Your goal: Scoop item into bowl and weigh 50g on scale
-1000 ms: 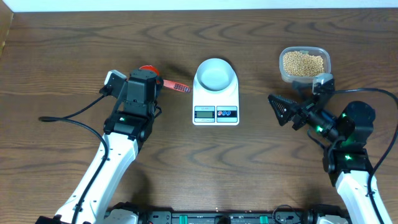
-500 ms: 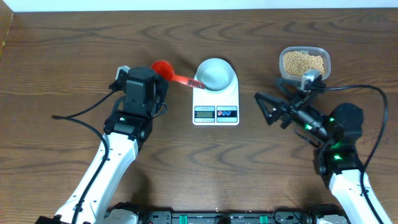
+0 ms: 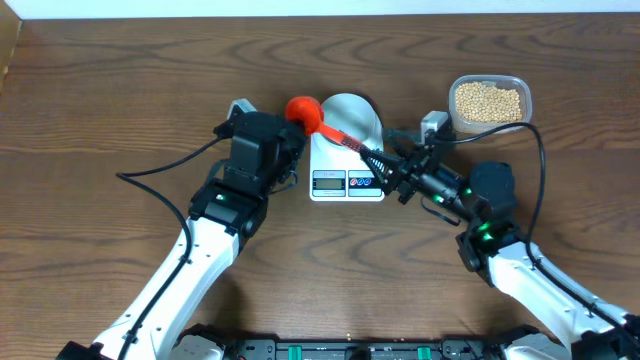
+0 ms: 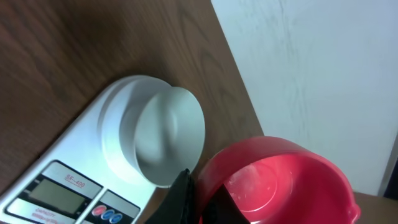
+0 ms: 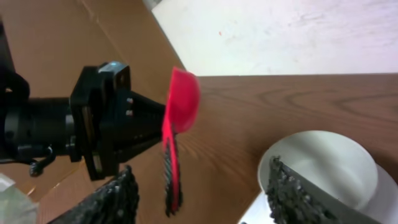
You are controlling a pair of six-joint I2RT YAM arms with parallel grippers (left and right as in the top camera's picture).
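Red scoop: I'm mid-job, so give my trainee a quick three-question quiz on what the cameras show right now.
1. True or false: the bowl on the scale already holds beans.
2. Fill in: the right claw stands open on either side of the red scoop's ____.
3. Which claw grips the red scoop?
A. left claw
B. right claw
C. neither
Key: 1 false; 2 handle; 3 A.
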